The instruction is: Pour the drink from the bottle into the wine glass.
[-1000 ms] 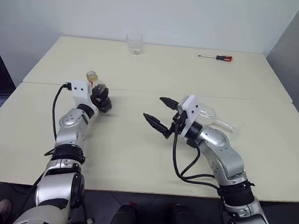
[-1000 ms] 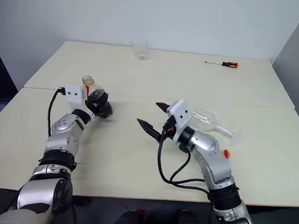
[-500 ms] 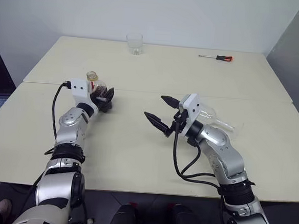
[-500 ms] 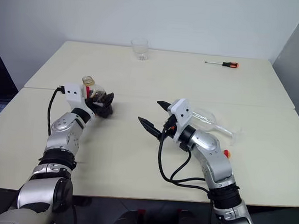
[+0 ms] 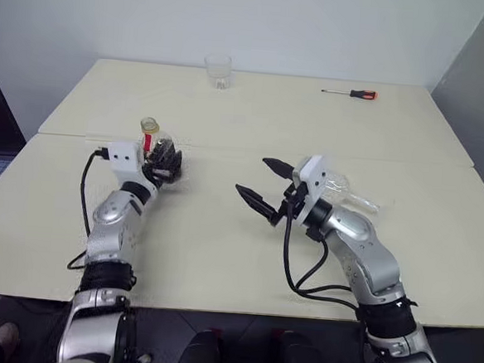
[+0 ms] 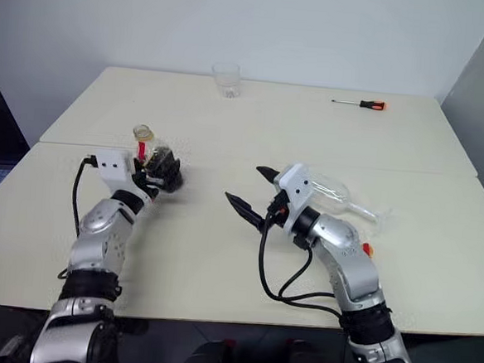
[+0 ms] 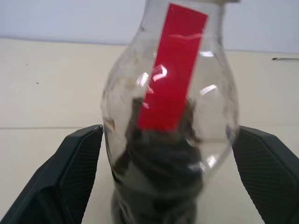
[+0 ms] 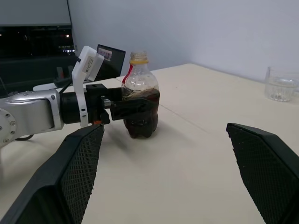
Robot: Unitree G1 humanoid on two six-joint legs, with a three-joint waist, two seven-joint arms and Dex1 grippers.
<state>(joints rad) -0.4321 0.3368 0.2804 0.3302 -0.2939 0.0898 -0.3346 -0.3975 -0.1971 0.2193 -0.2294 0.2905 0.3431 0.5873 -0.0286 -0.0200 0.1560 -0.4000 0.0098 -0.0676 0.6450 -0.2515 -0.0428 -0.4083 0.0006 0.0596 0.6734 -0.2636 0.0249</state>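
The bottle [image 5: 151, 142] stands upright on the counter [image 5: 222, 230] at the left, roughly half full of dark drink [image 8: 141, 114]. The left gripper [image 5: 167, 161] has its fingers spread wide on either side of the bottle's belly, not clamped. The right gripper [image 5: 264, 187] hangs wide and empty at centre. The wine glass [image 5: 345, 194] lies on its side at the right, behind the right arm, apparently empty. A tumbler [image 5: 217, 70] stands at the far edge, a screwdriver [image 5: 349, 93] far right.

The bottle looks light, smooth and squeezable; grip low on the belly. The glass is fragile, so take its stem or bowl gently and stand it up.
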